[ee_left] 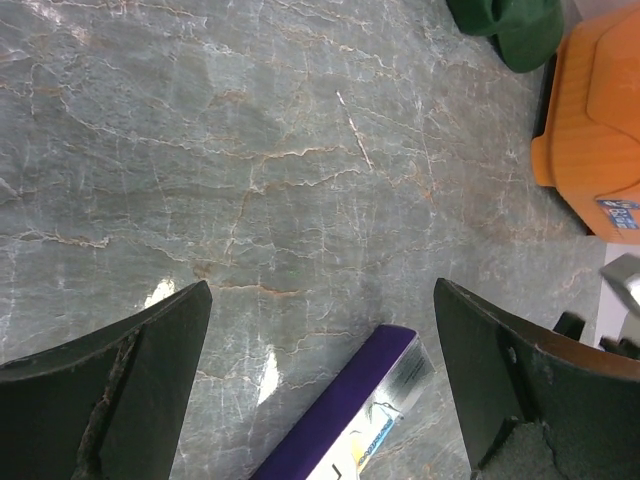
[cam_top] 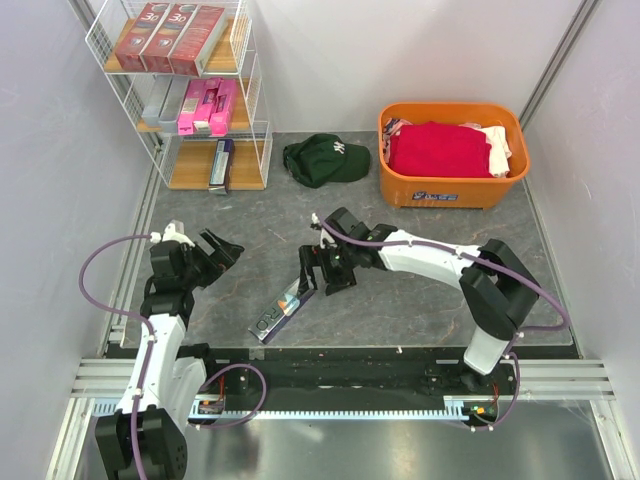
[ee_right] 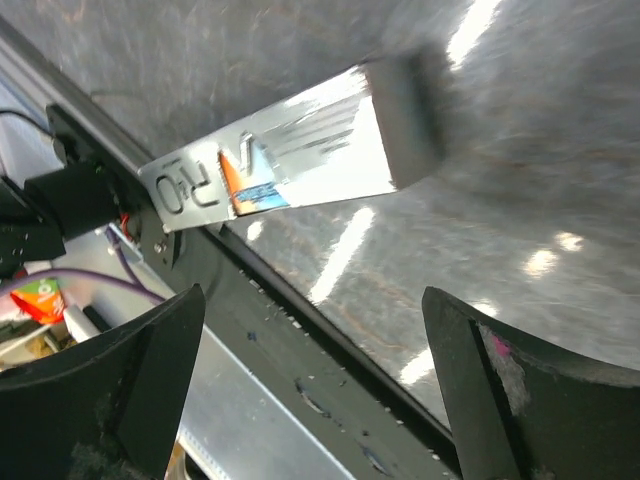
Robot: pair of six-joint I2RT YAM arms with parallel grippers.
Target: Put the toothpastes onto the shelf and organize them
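One shiny holographic and purple toothpaste box (cam_top: 280,312) lies flat on the table near the front edge. It also shows in the left wrist view (ee_left: 345,425) and in the right wrist view (ee_right: 290,160). My right gripper (cam_top: 318,278) is open and empty, over the box's far end; its jaws (ee_right: 312,300) stand wide apart. My left gripper (cam_top: 228,248) is open and empty, to the left of the box; its fingers (ee_left: 150,350) are well clear of the box. The shelf (cam_top: 180,90) stands at the back left with dark red boxes (cam_top: 168,38) on top, silver-grey (cam_top: 165,100) and hot pink (cam_top: 205,105) in the middle, and one purple box (cam_top: 220,165) on the bottom board.
A dark green cap (cam_top: 325,160) lies at the back centre, also in the left wrist view (ee_left: 505,30). An orange tub (cam_top: 450,155) of clothes stands at the back right, also in the left wrist view (ee_left: 590,120). A black rail (ee_right: 300,330) runs along the table's front edge.
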